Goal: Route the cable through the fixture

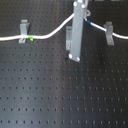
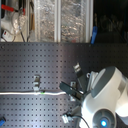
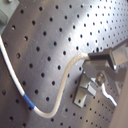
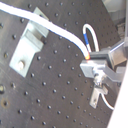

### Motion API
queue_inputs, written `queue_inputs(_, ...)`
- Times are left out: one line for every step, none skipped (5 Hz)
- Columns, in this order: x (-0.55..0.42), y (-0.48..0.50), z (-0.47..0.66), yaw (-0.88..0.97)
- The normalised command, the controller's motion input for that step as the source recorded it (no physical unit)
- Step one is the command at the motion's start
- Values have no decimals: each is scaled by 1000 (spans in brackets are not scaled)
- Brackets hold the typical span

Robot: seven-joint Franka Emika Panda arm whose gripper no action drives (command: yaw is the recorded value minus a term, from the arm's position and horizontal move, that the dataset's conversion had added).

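The white cable [image 1: 50, 31] runs across the black perforated board in the first exterior view. It passes the left fork-topped clip [image 1: 22, 31], where its green mark [image 1: 31, 38] sits. It rises to my gripper [image 1: 78, 17], then drops past its blue mark [image 1: 87, 21] to the right clip [image 1: 108, 31]. The narrow grey fixture [image 1: 68, 36] stands just left of the silver-grey bar [image 1: 76, 40], partly hidden by it, and the cable crosses just above its top. My gripper [image 3: 90, 59] is shut on the cable [image 3: 65, 85]. In the second wrist view the cable [image 4: 50, 27] passes to the left of a clip [image 4: 27, 44].
In the second exterior view the white robot arm [image 2: 102, 97] fills the lower right. Foil-covered panels [image 2: 60, 20] and clutter line the back edge. Two grey clips [image 2: 77, 67] stand near the gripper [image 2: 68, 90]. Rows of holes cover the board [image 1: 60, 95].
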Motion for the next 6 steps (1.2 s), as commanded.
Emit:
queue_inputs(-510,22,60,429)
queue_inputs(0,0,28,0)
queue_inputs(-388,301,328,74)
queue_inputs(-137,88,46,0)
queue_inputs(-73,133,37,-51)
queue_inputs(-128,456,133,-191)
